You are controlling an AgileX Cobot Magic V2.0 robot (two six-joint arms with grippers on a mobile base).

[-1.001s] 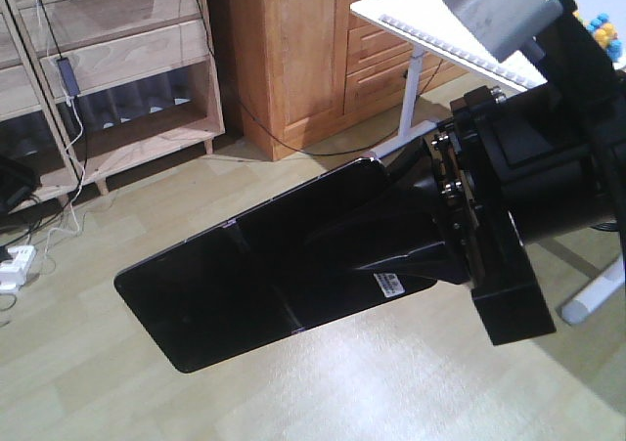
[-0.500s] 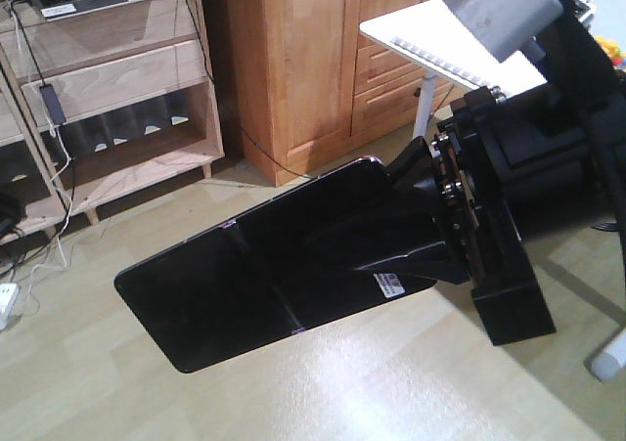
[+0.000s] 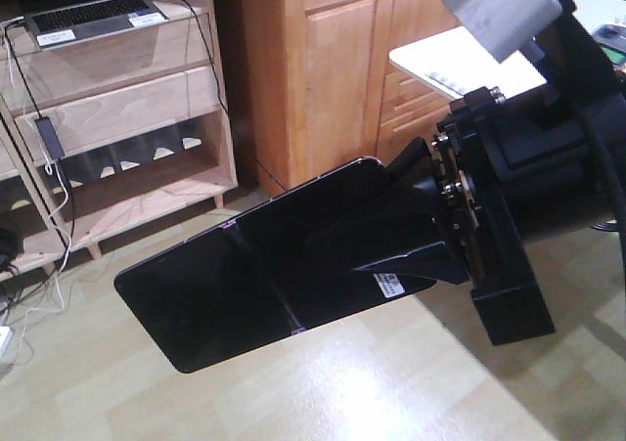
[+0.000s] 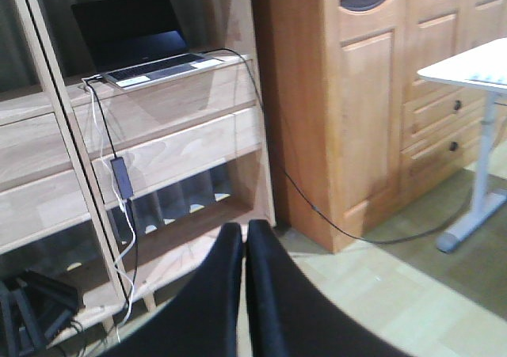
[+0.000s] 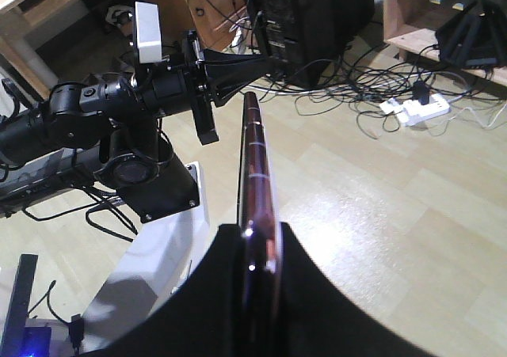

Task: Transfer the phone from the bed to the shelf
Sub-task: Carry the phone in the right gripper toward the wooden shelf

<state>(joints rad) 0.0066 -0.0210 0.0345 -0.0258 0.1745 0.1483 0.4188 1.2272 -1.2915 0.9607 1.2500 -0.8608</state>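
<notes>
Over open floor [image 3: 391, 382], right gripper [image 5: 260, 238] clamping phone [image 3: 215, 285], shelf [image 3: 137, 89] beyond.

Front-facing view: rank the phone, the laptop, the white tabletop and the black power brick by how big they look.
1. phone: largest, though it is held close to the camera.
2. laptop and white tabletop: about alike, and the tabletop is partly hidden, so unranked.
3. power brick: smallest.
</notes>
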